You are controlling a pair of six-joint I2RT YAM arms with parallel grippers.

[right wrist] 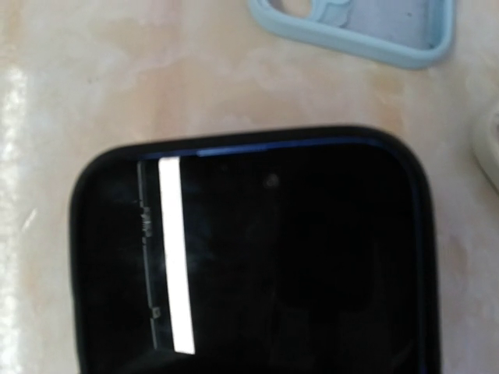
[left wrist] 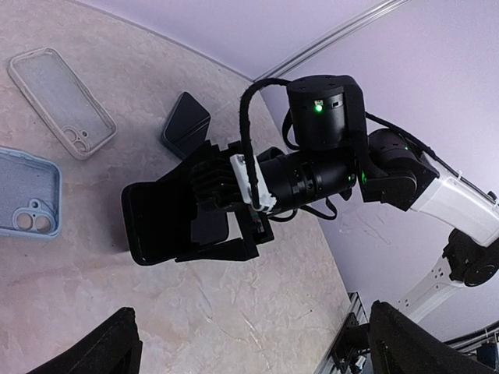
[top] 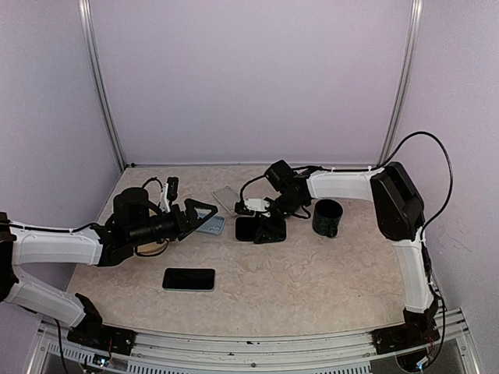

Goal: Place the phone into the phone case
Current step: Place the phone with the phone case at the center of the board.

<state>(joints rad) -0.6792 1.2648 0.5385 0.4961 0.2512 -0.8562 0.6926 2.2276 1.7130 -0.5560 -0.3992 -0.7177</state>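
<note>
The right gripper point(left wrist: 214, 218) is closed on a black case point(left wrist: 152, 226) at frame centre; the left gripper point(top: 201, 213) stands wide and empty. The phone point(top: 189, 279) lies bare, low in the top view, well apart. I judge the insertion is not yet begun.

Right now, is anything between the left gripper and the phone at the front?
No, nothing visible does. The phone lies flat by itself, nearer the bases than the open left gripper. The blue case lies at its tips, not between.
</note>
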